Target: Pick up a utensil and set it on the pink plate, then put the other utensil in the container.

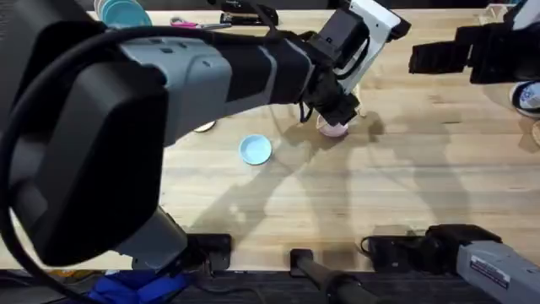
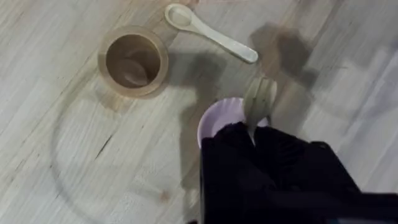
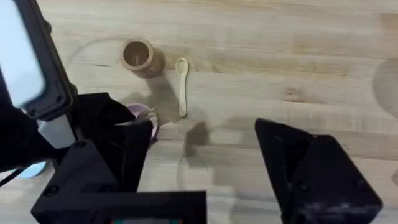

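Fork (image 2: 260, 99): clamped in left gripper (image 2: 252, 134) over pink plate (image 2: 214, 121), for setting down. Spoon (image 2: 208, 31) beside cup (image 2: 132, 61), awaiting. Right gripper (image 3: 205, 162): fingers apart, idle.

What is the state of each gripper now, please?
Left gripper: closed on the wooden fork, above the pink plate.
Right gripper: open, holding nothing.

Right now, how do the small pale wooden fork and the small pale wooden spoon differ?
The small pale wooden fork is held in the left gripper, over the small round pink plate; the small pale wooden spoon lies free on the wooden table, beside the brown wooden cup. The fork ends in short tines, the spoon in a smooth oval bowl. The spoon's whole handle shows; the fork's is hidden by the fingers. Both are pale wood.
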